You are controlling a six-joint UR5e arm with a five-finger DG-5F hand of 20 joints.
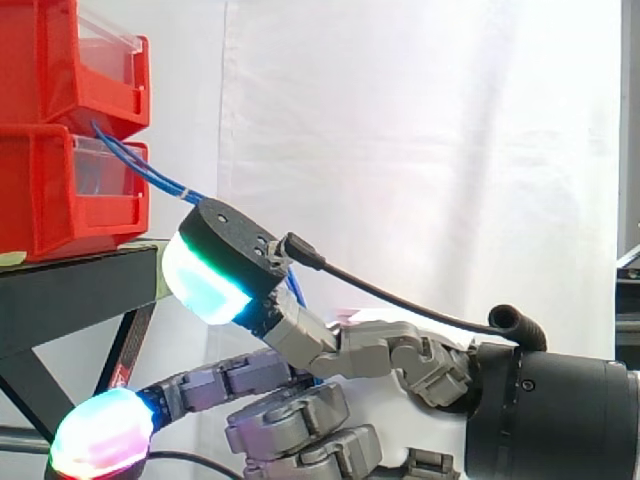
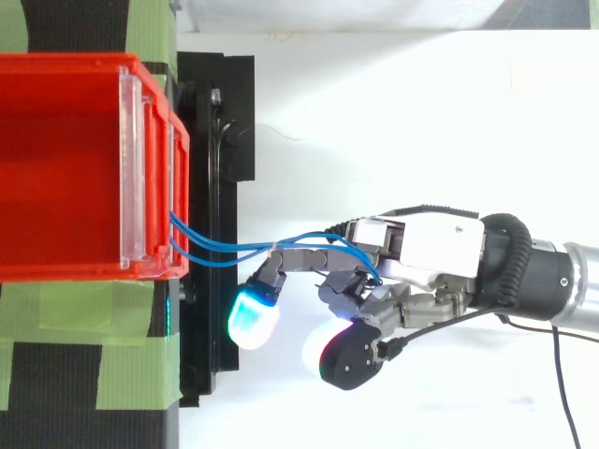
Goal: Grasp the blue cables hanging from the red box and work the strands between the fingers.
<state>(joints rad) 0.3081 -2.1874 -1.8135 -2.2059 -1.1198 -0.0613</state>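
Two thin blue cables [image 2: 234,248] leave the front of the red bin [image 2: 154,271] and run in loose curves to my hand [image 2: 426,245]. In the top view they lie along one extended finger and loop in between the fingers near the palm. In the side view the cables [image 1: 140,165] slope down from the gap between the stacked bins and pass behind a raised cyan-green fingertip pad [image 1: 205,280]. A short blue stretch reappears just below that pad. The hand [image 1: 380,350] reaches in from the right with its fingers partly curled on the strands.
Two red bins [image 1: 40,190] are stacked on a black stand [image 1: 80,285] at the left. Green tape [image 2: 84,346] covers the stand's top beside the bin. A white curtain hangs behind, and a white surface lies below the hand.
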